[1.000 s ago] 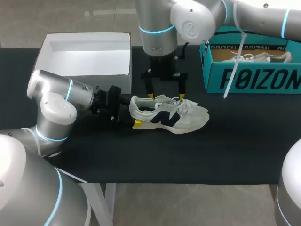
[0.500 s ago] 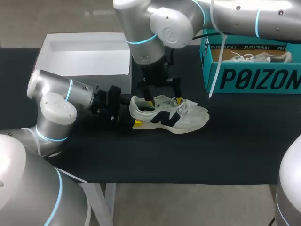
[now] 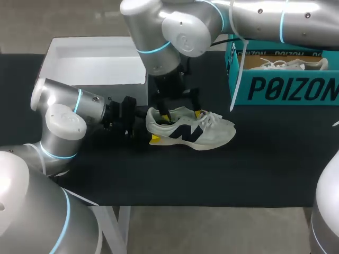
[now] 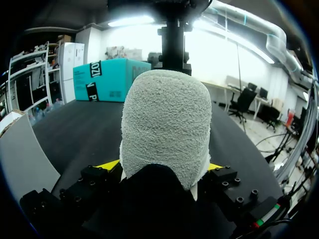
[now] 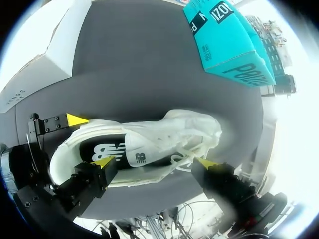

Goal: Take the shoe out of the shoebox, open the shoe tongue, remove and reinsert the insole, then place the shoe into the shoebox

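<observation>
left gripper [image 4: 163, 167] clamps shoe [image 3: 190, 132] heel; right gripper [image 3: 181, 113] spread over collar; shoe well inside table [image 3: 222, 198] edges

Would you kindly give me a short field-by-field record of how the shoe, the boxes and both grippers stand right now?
shoe: out of the box, on its sole on the black table, toe toward the robot's right
left gripper: shut on the shoe's heel
right gripper: open, over the shoe's opening, one finger at the collar, the other by the laces
teal shoebox: far right of the table, open, second shoe inside
white box: far left, open top
</observation>
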Robot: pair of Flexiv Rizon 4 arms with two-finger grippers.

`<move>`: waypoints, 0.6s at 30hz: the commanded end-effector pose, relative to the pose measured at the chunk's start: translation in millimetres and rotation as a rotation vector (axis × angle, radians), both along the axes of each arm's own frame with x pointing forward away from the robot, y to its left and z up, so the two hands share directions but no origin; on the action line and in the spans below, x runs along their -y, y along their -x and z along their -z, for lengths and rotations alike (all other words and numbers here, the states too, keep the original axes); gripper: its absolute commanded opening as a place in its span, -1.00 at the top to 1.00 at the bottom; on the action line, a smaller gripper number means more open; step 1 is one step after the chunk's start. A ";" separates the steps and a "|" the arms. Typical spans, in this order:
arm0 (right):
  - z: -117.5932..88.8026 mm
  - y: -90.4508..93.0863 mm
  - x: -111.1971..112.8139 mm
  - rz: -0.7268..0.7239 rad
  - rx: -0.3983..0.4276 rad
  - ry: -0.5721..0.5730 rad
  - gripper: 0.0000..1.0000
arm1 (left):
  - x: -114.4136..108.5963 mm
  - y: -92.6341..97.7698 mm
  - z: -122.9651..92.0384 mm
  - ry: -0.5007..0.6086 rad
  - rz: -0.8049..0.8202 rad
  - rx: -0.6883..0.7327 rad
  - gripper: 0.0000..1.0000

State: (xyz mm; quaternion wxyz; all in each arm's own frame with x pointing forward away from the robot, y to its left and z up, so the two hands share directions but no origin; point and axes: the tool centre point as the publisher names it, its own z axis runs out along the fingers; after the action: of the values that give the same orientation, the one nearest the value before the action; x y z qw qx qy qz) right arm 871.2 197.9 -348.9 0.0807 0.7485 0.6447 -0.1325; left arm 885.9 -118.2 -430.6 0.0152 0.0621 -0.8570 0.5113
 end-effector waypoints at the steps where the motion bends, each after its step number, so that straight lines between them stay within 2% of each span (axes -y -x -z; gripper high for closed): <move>1: 13.4 -0.5 -0.5 0.011 -0.011 0.013 -1.00 | -1.0 -0.2 0.5 0.001 0.001 0.000 1.00; 9: 10.9 7.4 22.6 0.071 -0.024 0.081 -1.00 | -1.0 -0.2 0.5 0.001 0.001 0.000 1.00; 18: -10.6 7.0 40.8 0.096 -0.001 0.120 -1.00 | -1.0 -0.2 0.5 0.001 0.001 0.000 1.00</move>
State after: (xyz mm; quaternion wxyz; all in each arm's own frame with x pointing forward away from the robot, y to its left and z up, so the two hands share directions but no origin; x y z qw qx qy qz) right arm 866.5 162.3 -349.4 0.1163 0.7723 0.5977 -0.1810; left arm 885.9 -118.4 -430.4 0.0152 0.0620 -0.8569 0.5114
